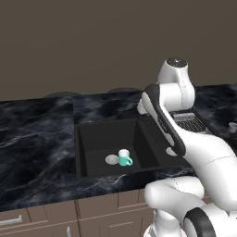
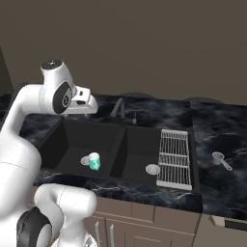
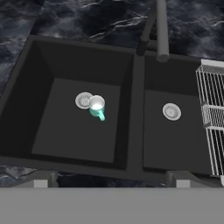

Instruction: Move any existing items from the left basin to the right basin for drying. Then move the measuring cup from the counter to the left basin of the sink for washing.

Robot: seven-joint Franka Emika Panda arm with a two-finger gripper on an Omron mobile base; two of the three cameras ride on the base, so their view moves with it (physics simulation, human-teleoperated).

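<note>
Hovering gripper (image 3: 109,179) above teal mug (image 3: 97,106)

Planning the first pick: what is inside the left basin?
One teal mug stands upright beside the round silver drain on the left basin floor. The mug's base hides whatever is beneath it.
</note>
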